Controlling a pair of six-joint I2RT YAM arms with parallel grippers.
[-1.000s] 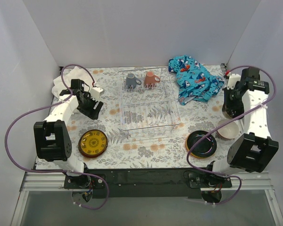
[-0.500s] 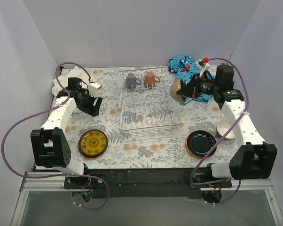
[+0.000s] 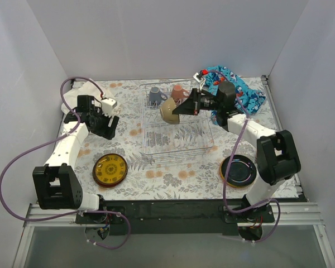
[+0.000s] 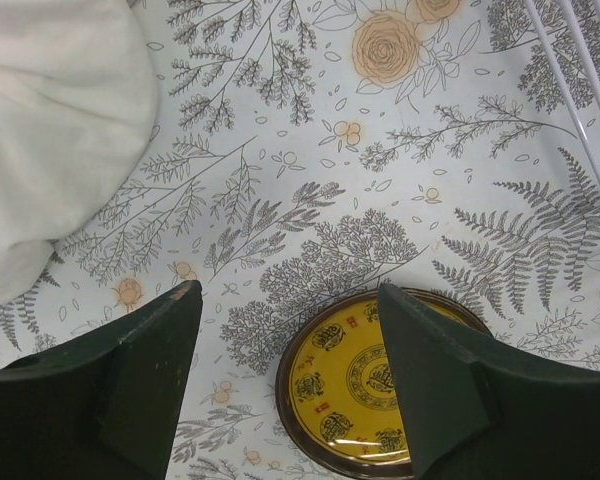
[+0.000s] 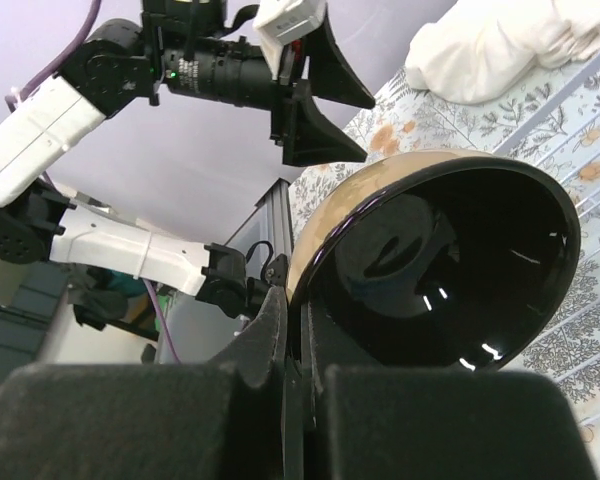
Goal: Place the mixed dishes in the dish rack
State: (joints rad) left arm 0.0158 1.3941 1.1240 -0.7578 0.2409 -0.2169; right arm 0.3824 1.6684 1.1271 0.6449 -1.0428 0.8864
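Two grippers: my R gripper (image 3: 182, 107) clamped shut on rim of beige bowl (image 3: 168, 110), held on edge over far half of dish rack (image 3: 156, 144), prongs directly below; my L gripper (image 4: 288, 300) wide open, empty, nr left edge of table (image 3: 173, 178); R arm nearer.

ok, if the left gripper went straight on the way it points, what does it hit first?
Probably the floral cover on the table, right by the yellow plate seen between the open jaws of the left gripper. Nothing stands in the way first, though depth is hard to judge from the wrist view.
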